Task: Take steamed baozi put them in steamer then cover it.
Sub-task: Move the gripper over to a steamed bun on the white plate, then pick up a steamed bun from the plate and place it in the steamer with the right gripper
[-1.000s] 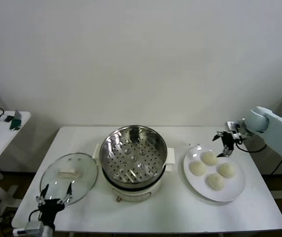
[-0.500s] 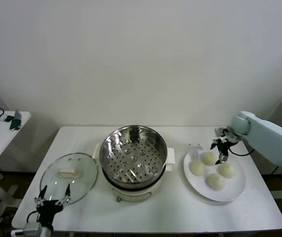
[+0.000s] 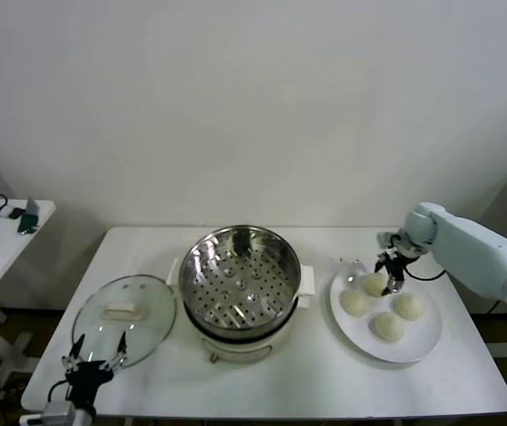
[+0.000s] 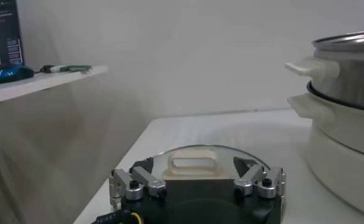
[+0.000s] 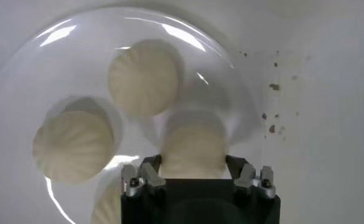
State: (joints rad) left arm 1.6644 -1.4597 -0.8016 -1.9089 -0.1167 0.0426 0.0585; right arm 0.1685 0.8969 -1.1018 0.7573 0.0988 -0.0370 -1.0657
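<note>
Four steamed baozi [image 3: 380, 304] are lying on the white plate [image 3: 423, 343] beside the empty steamer [image 3: 239, 277]. Right gripper [image 5: 194, 175] is down around the back bun with jaws closing. Buns are looking soft and light, so gentle side pinch. Left gripper [image 4: 197, 181] is waiting, jaws spread, near the cover [image 3: 124, 317].

Bright, even light; plate [image 5: 60, 36] glares

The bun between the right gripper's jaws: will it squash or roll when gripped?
Probably soft: the bun looks puffy and smooth, so a hard pinch by the closing right gripper could dent it. Likely light. Its rounded shape on the glossy plate may let it slide or nudge neighbouring buns. The left gripper waits by the lid.
</note>
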